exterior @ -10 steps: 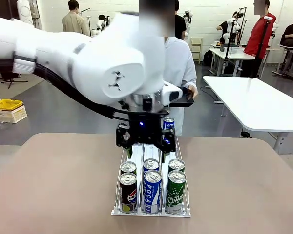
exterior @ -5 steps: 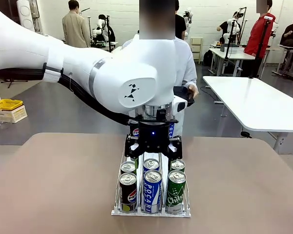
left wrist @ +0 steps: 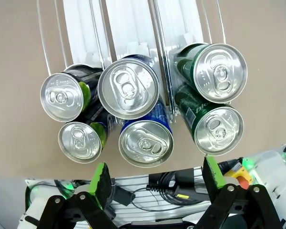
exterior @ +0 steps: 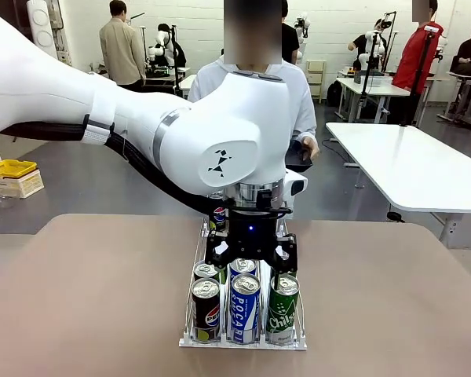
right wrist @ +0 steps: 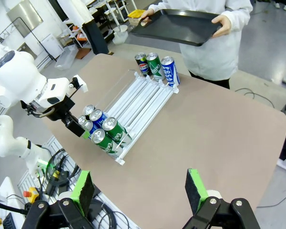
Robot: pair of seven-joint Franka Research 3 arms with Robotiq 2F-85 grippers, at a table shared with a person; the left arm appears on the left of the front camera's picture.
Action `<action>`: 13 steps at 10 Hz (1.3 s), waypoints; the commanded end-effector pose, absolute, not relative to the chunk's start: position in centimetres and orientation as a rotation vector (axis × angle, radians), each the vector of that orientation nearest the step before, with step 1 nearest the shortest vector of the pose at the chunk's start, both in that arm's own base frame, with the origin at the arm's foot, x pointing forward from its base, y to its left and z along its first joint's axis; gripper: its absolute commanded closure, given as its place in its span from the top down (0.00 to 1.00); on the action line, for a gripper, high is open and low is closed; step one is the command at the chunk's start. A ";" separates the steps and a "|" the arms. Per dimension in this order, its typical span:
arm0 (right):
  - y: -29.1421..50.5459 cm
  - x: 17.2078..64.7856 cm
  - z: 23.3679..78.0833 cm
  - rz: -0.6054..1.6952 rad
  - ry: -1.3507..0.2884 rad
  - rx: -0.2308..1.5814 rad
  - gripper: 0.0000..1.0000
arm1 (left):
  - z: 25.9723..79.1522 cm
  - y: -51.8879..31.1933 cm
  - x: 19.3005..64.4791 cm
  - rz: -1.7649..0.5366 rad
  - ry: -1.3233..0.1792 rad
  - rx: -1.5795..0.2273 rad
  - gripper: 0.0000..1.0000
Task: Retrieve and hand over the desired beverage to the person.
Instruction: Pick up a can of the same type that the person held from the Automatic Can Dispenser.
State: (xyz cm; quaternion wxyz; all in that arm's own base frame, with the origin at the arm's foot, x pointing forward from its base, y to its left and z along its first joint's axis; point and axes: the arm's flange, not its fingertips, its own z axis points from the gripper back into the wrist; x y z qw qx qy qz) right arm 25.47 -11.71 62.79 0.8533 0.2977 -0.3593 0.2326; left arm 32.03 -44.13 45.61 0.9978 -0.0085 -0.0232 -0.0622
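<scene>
The beverage cans stand in a white wire rack with three lanes. At its near end are black Pepsi cans, blue Pocari cans and green Chilsung cans, two deep. More cans stand at the far end. My left gripper hangs open just above the near cans, over the blue middle lane; its green pads hold nothing. My right gripper is open and high off the table. The person in a white coat holds a black tray beyond the far edge.
The brown table has free room left and right of the rack. My left arm spans the picture from the left. Other white tables and people stand farther back. Cables and gear lie below the near table edge.
My left gripper has shifted slightly and dropped lower, staying open. The cans have not moved.
</scene>
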 end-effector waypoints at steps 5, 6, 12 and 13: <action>-11.7 25.7 62.9 0.505 -0.768 0.654 1.00 | 45.0 -42.8 32.4 -0.189 -0.101 -0.049 1.00; -11.7 25.7 62.9 0.505 -0.768 0.654 1.00 | 44.9 -42.8 32.4 -0.169 -0.094 -0.040 1.00; -11.7 25.7 62.9 0.505 -0.768 0.654 1.00 | 44.7 -42.9 32.7 -0.088 -0.076 0.003 1.00; -11.7 25.7 62.9 0.505 -0.768 0.654 1.00 | 44.6 -42.9 32.7 -0.080 -0.075 0.010 1.00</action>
